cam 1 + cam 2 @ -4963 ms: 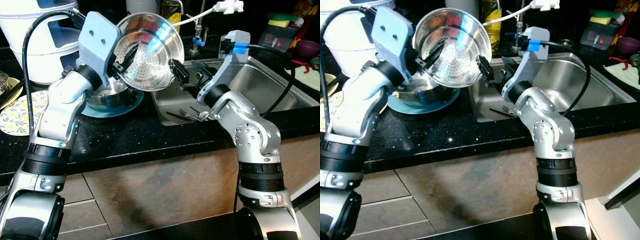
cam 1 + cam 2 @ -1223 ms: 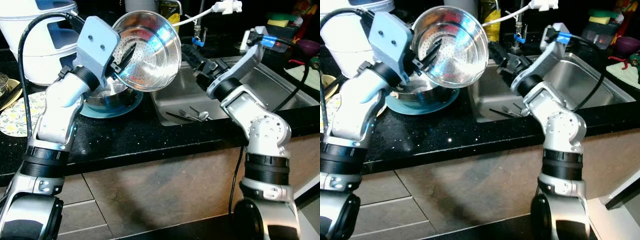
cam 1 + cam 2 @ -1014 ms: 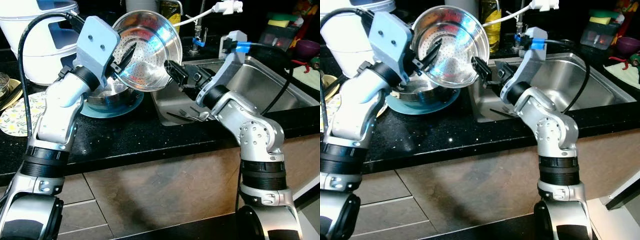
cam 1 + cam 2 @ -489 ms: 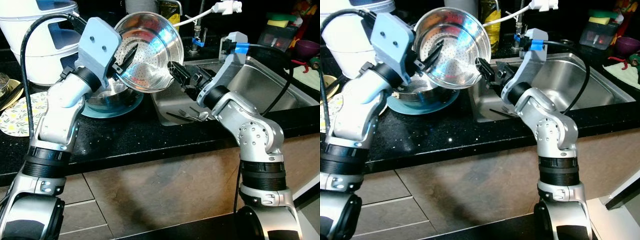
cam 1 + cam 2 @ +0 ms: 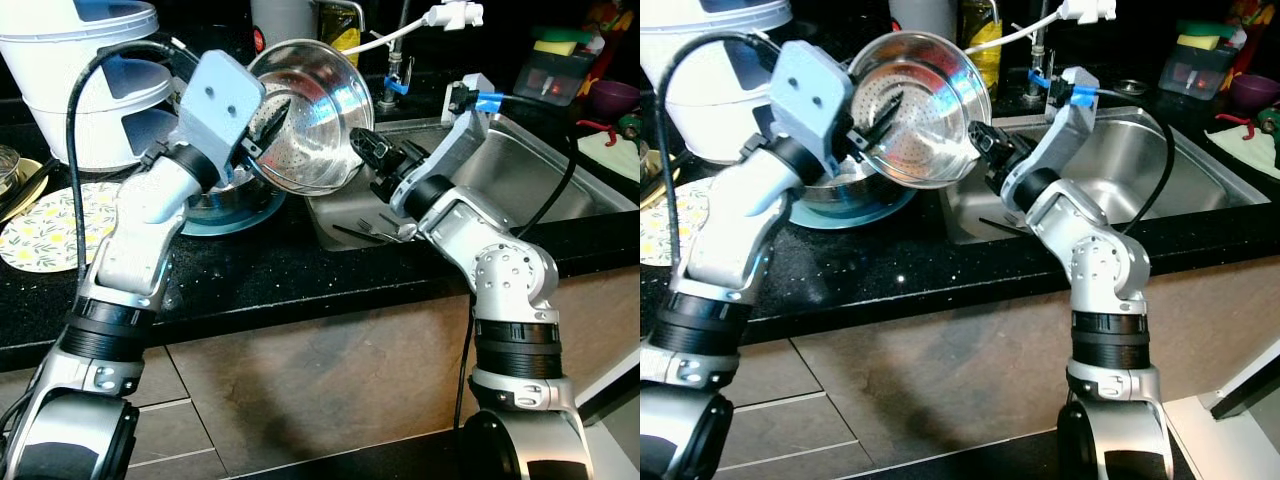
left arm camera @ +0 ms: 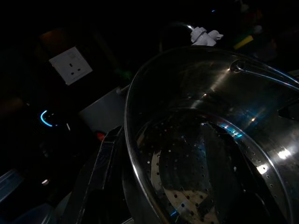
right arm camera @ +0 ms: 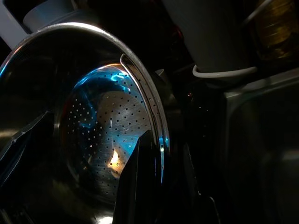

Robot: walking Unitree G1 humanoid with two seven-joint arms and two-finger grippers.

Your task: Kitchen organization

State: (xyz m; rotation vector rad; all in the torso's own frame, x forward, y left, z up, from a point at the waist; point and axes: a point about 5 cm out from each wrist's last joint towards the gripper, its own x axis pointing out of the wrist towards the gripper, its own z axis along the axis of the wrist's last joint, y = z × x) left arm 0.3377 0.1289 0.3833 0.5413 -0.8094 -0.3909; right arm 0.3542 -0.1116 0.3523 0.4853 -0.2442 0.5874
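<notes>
Left pincer (image 5: 268, 125) clamped on shiny perforated steel colander (image 5: 310, 115); right pincer (image 5: 362, 150) astride opposite rim, closure unclear. Keep level, close firmly.

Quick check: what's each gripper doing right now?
Left gripper: shut on the perforated steel colander bowl, gripping its rim.
Right gripper: at the colander's opposite rim; cannot tell.

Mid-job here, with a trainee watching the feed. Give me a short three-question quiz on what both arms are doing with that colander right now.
1. True or false: the colander rests flat on the counter.
2. Which gripper has one finger inside the colander's rim? A left gripper B right gripper C both
3. What lies in the sink, near its front left corner?

Key:
1. False; it is held tilted in the air.
2. C.
3. Cutlery.
</notes>
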